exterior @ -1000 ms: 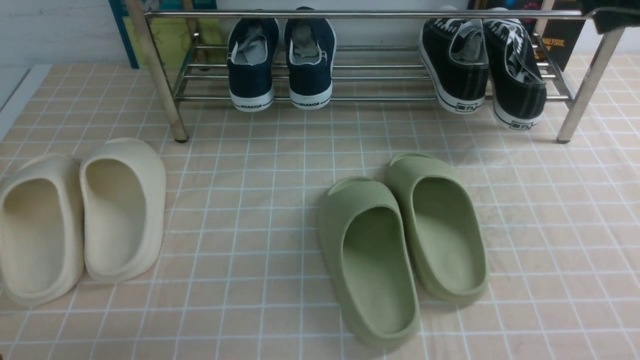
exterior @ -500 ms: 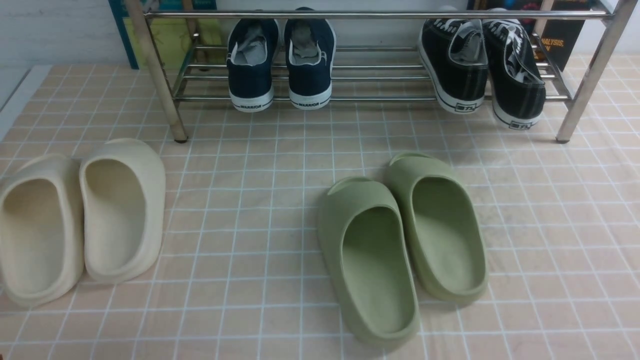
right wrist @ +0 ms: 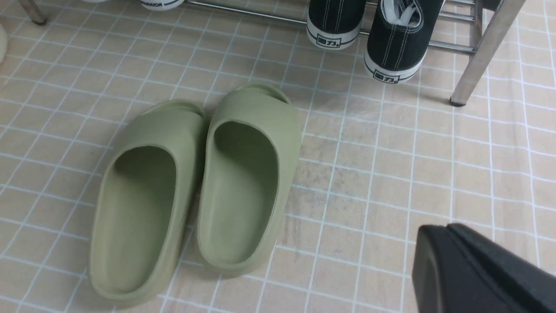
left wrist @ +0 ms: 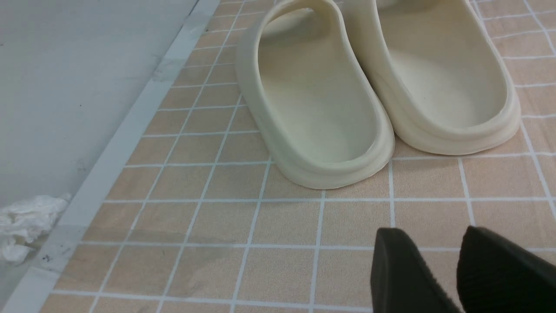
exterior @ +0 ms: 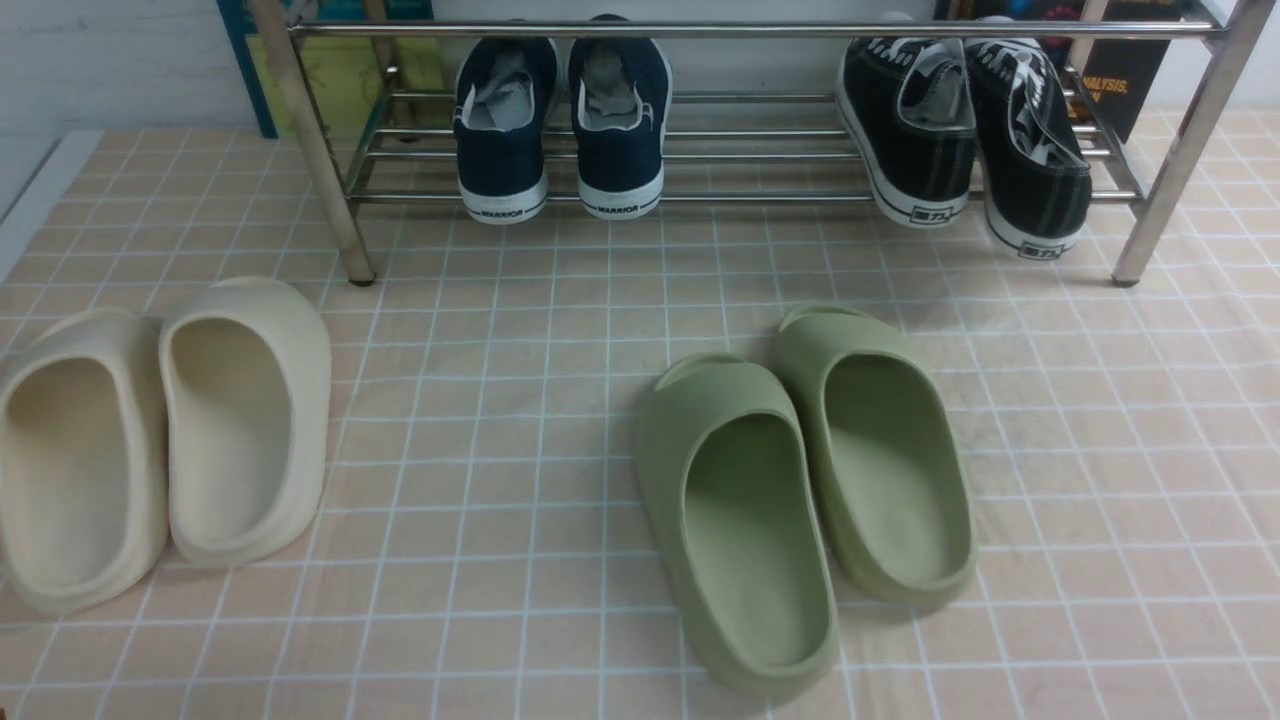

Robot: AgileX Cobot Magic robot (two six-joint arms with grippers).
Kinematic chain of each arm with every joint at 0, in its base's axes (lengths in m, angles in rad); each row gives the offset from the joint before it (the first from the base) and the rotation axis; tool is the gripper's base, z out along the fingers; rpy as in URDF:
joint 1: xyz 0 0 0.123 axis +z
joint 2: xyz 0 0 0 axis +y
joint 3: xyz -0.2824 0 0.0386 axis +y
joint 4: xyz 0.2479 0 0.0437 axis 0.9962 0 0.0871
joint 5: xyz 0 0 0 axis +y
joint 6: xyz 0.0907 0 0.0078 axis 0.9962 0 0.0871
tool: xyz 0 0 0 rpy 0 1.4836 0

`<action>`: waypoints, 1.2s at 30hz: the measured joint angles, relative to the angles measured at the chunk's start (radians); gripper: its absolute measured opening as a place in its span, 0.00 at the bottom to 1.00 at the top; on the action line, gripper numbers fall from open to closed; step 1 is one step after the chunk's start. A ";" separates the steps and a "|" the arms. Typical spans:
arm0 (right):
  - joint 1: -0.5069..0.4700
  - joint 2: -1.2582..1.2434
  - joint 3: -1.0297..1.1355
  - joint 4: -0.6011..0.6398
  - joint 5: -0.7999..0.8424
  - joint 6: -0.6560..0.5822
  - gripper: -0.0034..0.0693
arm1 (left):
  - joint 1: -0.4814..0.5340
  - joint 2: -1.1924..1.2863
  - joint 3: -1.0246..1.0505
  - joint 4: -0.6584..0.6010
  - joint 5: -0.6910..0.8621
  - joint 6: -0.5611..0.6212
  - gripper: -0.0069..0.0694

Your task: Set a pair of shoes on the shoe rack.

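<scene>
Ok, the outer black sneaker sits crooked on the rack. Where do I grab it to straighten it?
Pinch the heel collar of the outer black sneaker, coming from the front and slightly above. Its heel overhangs the front bar of the shoe rack toward the robot, and its mouth opens upward, so one wall of the collar is probably easiest to pinch.

A steel shoe rack [exterior: 760, 30] spans the far edge of a tiled surface [exterior: 520, 300] from eleven to one o'clock. On its low bars at twelve o'clock sit navy sneakers [exterior: 562, 120] marked WARRIOR, heels toward the viewer. At one o'clock, a pair of black canvas sneakers [exterior: 965, 135] rests on the same bars, heels overhanging the front bar, the right shoe tilted. Olive green slippers [exterior: 805, 480] lie side by side at five o'clock. Cream slippers [exterior: 160, 430] lie touching at eight o'clock.
</scene>
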State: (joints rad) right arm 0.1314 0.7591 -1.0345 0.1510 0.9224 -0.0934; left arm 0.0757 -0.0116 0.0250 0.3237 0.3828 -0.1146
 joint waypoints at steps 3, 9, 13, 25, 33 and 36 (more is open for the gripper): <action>0.000 0.000 0.000 0.000 0.002 0.000 0.06 | 0.000 0.000 0.000 0.000 0.000 0.000 0.40; 0.000 -0.013 0.076 0.041 -0.086 -0.001 0.03 | 0.000 0.000 0.000 0.000 0.000 0.000 0.40; 0.000 -0.119 0.280 0.045 -0.331 -0.002 0.02 | 0.000 0.000 0.000 0.000 0.000 0.000 0.40; -0.218 -0.673 0.980 -0.129 -0.856 0.178 0.02 | 0.000 0.000 0.000 0.000 0.000 0.000 0.40; -0.208 -0.769 1.058 -0.167 -0.724 0.234 0.02 | 0.000 0.000 0.000 0.000 0.000 0.000 0.40; -0.182 -0.769 1.058 -0.172 -0.667 0.234 0.02 | 0.000 0.000 0.000 0.000 0.000 0.000 0.40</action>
State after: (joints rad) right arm -0.0503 -0.0096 0.0235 -0.0210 0.2553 0.1404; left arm 0.0757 -0.0116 0.0250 0.3237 0.3828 -0.1146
